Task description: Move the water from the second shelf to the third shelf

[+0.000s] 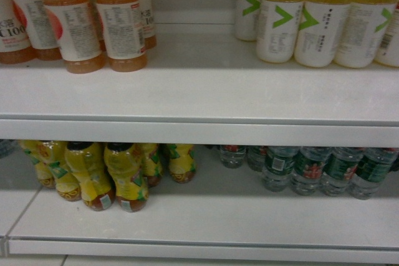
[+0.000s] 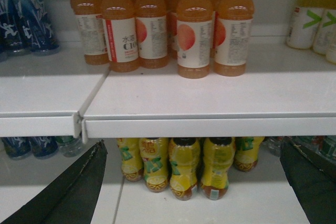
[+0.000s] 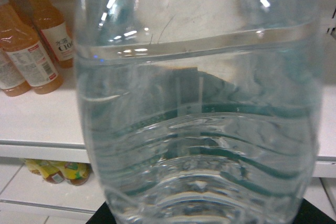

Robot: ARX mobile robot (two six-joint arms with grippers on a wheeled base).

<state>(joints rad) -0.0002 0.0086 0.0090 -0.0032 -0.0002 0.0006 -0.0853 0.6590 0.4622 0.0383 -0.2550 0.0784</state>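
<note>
A clear ribbed water bottle (image 3: 199,103) fills the right wrist view, its water line near the top. It sits between the dark fingers of my right gripper (image 3: 205,216), which only show at the bottom edge. Behind it lies the white upper shelf (image 3: 37,119). Several more green-labelled water bottles (image 1: 312,169) stand on the lower shelf (image 1: 218,219) at the right of the head view. My left gripper (image 2: 189,192) is open with nothing in it and faces the yellow tea bottles (image 2: 184,169) on the lower shelf. Neither gripper appears in the head view.
Orange juice bottles (image 1: 93,17) stand on the upper shelf (image 1: 199,91) at the left, and yellow drinks with white labels (image 1: 312,23) at the right, with bare shelf between them. Yellow tea bottles (image 1: 106,175) fill the lower left. Blue bottles (image 2: 26,24) stand on the neighbouring shelf section.
</note>
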